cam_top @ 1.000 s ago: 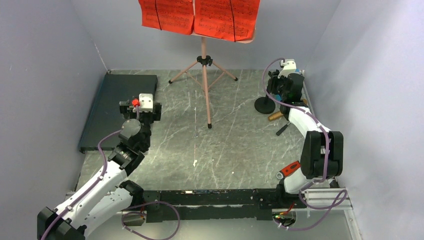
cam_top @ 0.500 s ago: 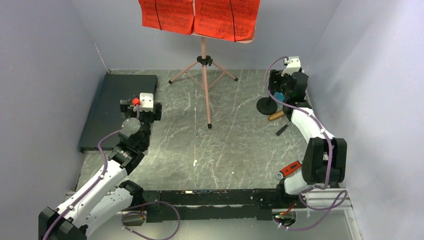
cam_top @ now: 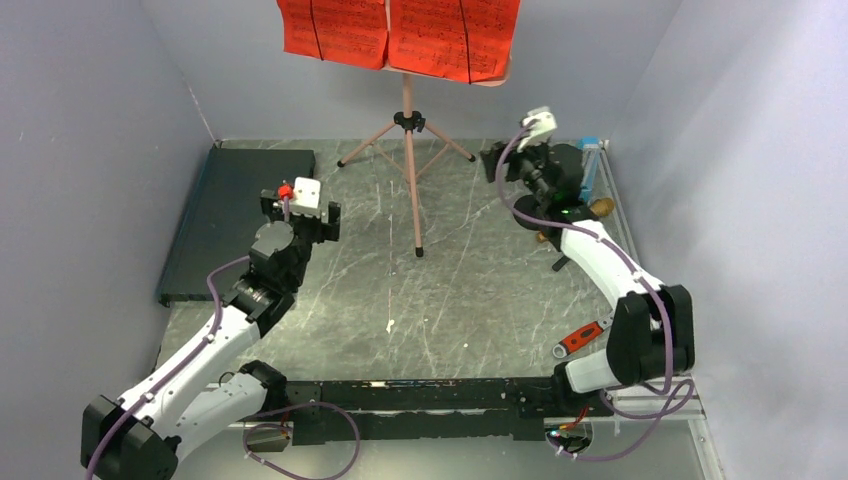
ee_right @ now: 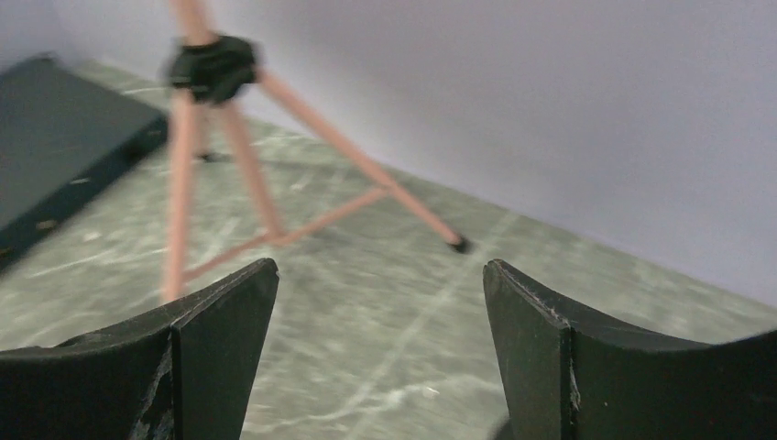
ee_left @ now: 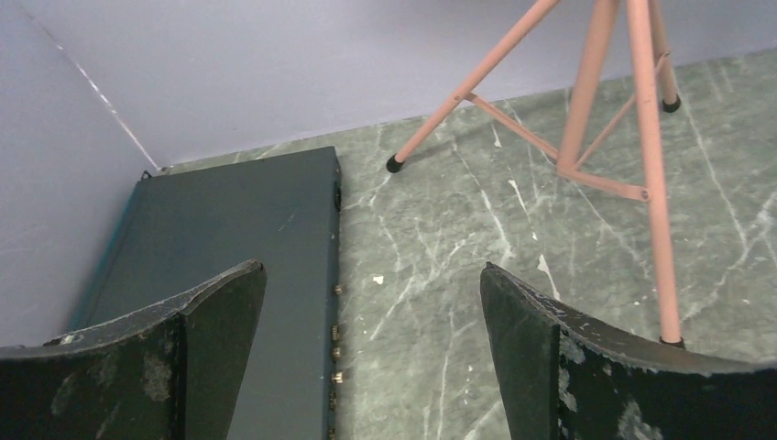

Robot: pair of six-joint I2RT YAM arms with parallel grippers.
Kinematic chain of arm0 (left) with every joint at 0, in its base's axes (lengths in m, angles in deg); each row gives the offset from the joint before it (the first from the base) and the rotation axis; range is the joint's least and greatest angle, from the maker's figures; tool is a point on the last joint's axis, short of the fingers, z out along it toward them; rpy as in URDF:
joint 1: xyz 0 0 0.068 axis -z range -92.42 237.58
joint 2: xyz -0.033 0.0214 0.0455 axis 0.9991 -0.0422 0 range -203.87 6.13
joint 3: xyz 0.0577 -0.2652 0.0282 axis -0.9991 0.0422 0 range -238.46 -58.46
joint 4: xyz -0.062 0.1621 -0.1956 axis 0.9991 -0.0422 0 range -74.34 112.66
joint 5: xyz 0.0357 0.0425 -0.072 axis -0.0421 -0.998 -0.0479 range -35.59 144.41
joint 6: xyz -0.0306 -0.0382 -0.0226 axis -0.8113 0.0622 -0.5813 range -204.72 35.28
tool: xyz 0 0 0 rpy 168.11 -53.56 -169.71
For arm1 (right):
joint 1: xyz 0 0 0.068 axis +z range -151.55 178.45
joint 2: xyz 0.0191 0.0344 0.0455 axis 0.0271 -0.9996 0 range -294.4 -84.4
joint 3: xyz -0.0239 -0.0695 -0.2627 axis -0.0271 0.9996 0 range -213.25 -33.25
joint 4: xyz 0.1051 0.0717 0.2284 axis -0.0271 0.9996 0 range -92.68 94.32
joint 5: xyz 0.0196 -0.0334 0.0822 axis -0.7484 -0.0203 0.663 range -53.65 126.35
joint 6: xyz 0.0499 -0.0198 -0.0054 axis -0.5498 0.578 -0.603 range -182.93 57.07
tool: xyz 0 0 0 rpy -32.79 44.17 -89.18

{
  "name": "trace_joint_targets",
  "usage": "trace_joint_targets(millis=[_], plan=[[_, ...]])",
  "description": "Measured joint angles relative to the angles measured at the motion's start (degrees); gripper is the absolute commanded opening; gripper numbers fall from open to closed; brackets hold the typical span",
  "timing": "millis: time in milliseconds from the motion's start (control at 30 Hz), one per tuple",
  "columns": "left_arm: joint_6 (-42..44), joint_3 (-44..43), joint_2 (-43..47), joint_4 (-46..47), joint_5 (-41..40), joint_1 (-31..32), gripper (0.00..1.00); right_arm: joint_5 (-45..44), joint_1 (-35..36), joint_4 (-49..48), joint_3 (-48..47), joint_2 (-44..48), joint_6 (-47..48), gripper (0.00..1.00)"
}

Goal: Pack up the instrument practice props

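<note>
The pink tripod music stand stands at the back centre with the red sheet-music pages on its desk. My right gripper is open and empty just right of the tripod, pointing at its legs. Behind that arm a strip of the blue metronome shows by the right wall. The microphone's black round base and a gold part peek out around the arm. My left gripper hangs open and empty over the right edge of the dark case.
A red-handled wrench lies near the right arm's base. A short black rod lies on the floor beside the right forearm. The dark flat case fills the left side. Walls close the left, back and right.
My right gripper has opened and swung left, away from the metronome and microphone toward the tripod. The left gripper has shifted slightly right and stays open.
</note>
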Motion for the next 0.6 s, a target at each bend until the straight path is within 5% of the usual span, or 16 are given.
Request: trace_joint_targets(millis=[267,600], plan=[[-3.28,-3.54,0.59,-6.75,4.09,0.00,0.92,5.44,8.79,-9.94,-0.39,-12.81,-6.08,0.81],[-4.68,-2.47,11.85,-15.67,4.48,0.00,0.91,8.87,12.61,-19.06,-10.80,-30.51,-13.00,0.72]])
